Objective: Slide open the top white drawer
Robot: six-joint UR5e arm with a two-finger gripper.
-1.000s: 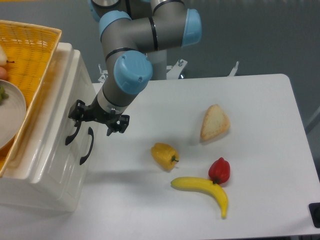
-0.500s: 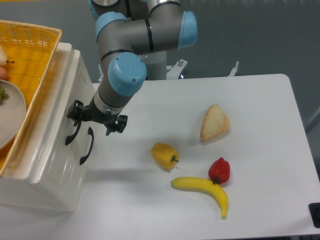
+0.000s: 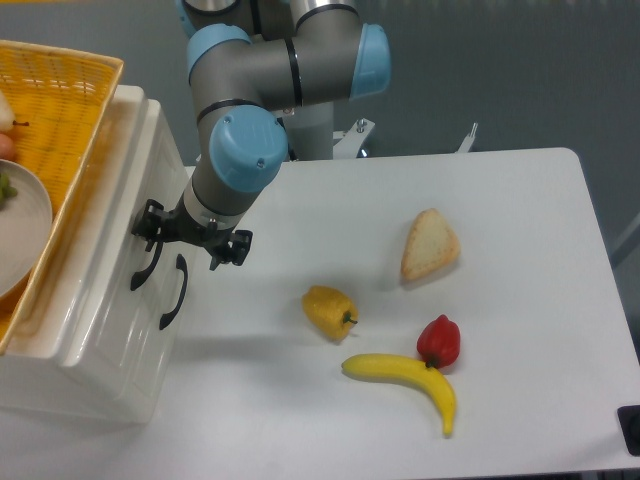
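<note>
The glossy white top drawer (image 3: 110,215) sits at the left edge of the white tabletop (image 3: 520,260), forming the upper half of a white cabinet whose panelled front faces right. Its curved black handle (image 3: 146,268) hangs on that front, just left of the matching black handle of the lower white drawer (image 3: 175,292). The drawer front lies flush with the cabinet face. The black two-finger end effector (image 3: 190,235) hovers at the top of the upper handle, one finger over it and the other to the right; the fingers are open and do not pinch the handle. A yellow wicker basket (image 3: 70,100) rests on top of the cabinet. On the tabletop lie a yellow bell pepper (image 3: 329,311), a red bell pepper (image 3: 439,341), a yellow banana (image 3: 405,382) and a wedge of bread (image 3: 430,244). No readable writing shows.
</note>
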